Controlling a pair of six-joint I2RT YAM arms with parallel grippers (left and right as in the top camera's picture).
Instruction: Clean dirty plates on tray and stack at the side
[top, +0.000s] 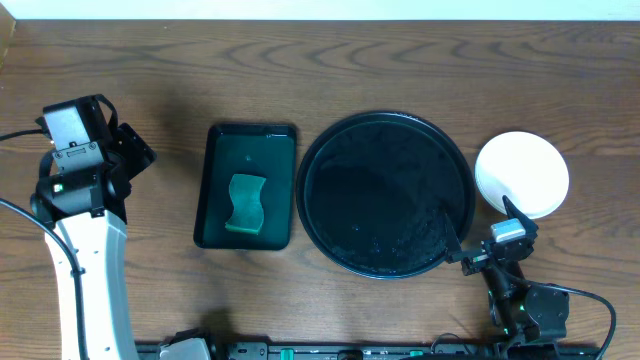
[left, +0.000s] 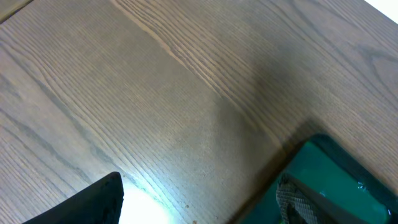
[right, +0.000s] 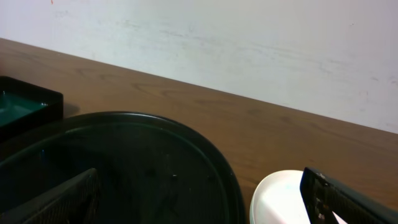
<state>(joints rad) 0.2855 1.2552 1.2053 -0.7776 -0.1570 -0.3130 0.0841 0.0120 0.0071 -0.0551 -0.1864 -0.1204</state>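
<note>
At the tray's (top: 385, 125) three o'clock, the white plate (top: 521, 172) lies flat, round, with no long axis, at one o'clock of the wide-spread right gripper (right: 199, 180); the left gripper (top: 140, 146) is likewise spread.

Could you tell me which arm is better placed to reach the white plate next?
Right: the right gripper sits beside the white plate at the tray edge; the left gripper is far across the table.

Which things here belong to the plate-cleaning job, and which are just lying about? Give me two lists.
Job:
- black tray, nothing on it
- white plate, beside the tray

Lying about:
- green tray
- sponge in it, probably the wiping tool, untouched
</note>
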